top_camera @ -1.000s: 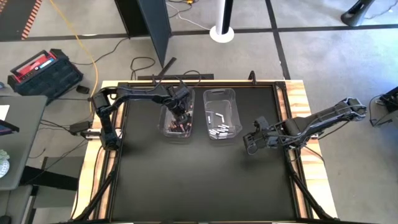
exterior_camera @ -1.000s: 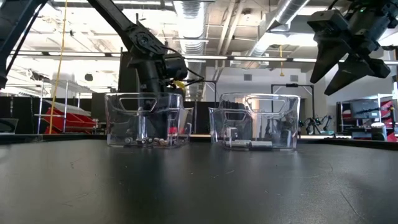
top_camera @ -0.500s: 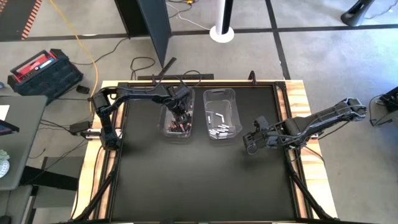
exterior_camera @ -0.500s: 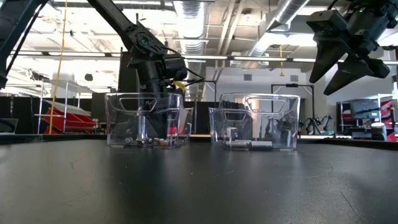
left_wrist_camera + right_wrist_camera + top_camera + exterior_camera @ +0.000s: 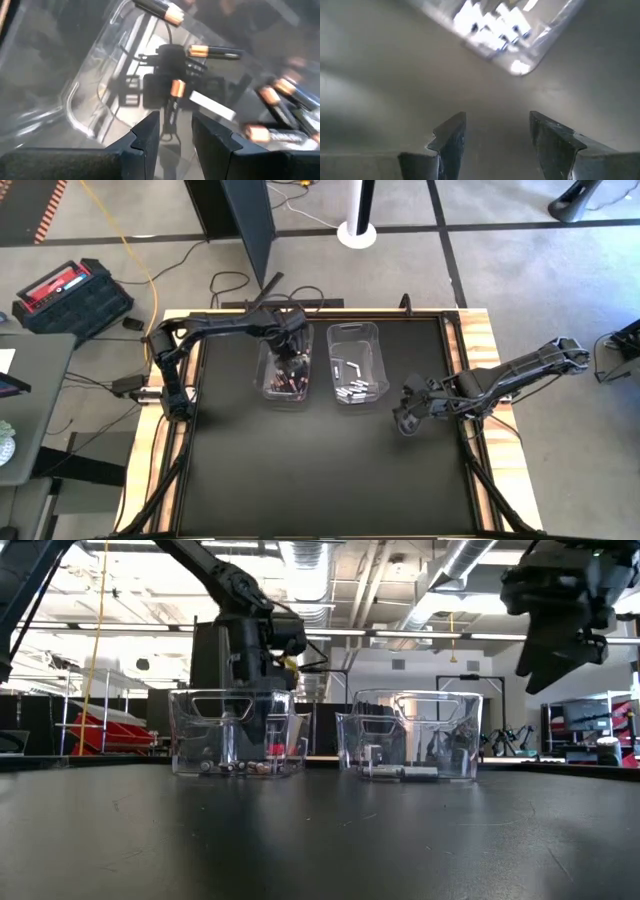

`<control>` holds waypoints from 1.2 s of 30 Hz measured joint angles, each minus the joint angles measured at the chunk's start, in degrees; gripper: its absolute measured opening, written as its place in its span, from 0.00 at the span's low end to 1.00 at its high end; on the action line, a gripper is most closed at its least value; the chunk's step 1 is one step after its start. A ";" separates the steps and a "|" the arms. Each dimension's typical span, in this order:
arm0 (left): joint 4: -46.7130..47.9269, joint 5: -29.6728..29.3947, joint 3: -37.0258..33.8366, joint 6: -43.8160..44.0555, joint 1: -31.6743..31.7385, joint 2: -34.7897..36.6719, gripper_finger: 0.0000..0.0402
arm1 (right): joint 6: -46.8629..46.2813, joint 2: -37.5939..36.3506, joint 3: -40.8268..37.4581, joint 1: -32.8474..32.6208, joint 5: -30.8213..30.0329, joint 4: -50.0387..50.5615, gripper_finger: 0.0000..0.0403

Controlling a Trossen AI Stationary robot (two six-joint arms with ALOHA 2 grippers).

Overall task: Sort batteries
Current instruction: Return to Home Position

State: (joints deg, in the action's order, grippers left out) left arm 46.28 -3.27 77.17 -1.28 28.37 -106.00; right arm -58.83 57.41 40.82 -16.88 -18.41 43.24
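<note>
Left gripper, fingers slightly apart and empty, hangs directly over dark batteries in left bin; right gripper, fingers apart, well right of that bin.

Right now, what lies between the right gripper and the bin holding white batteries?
Nothing: the high view shows only bare black tabletop between the right gripper and that bin.

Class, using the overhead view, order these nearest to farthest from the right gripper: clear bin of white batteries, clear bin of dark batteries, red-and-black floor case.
From the right gripper:
1. Right-hand clear plastic bin, holding white batteries.
2. Left-hand clear plastic bin, holding dark batteries.
3. Red-and-black case, on the floor, far left.
</note>
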 joint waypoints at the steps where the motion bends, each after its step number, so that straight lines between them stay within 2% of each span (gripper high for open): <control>1: 1.82 0.01 1.32 -0.17 -0.15 0.00 0.28 | 2.03 0.02 0.00 0.00 1.23 0.02 0.58; 5: 10.79 3.33 7.44 0.59 -0.90 0.04 0.28 | 9.19 0.00 0.00 -0.02 3.17 0.11 0.58; 8: 13.58 6.20 10.38 1.94 -2.17 0.84 0.28 | 11.83 0.00 0.00 0.00 3.23 0.33 0.58; 14: 9.37 8.53 10.70 3.96 -8.57 8.01 0.28 | 12.87 0.01 0.00 0.00 3.26 4.75 0.58; 20: 4.28 4.77 10.35 2.55 -16.63 14.52 0.28 | 13.05 0.00 0.00 0.04 3.26 7.37 0.58; 26: -8.03 4.02 0.21 2.47 -21.10 22.56 0.28 | 15.80 0.00 0.00 0.04 3.26 7.23 0.58; 36: -28.81 3.87 -26.76 1.57 -24.62 39.66 0.28 | 17.33 0.00 0.00 0.04 3.25 7.17 0.58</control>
State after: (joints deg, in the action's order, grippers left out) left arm 17.46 0.60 50.41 0.29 3.75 -66.33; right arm -41.50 57.41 40.82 -16.84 -15.17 50.41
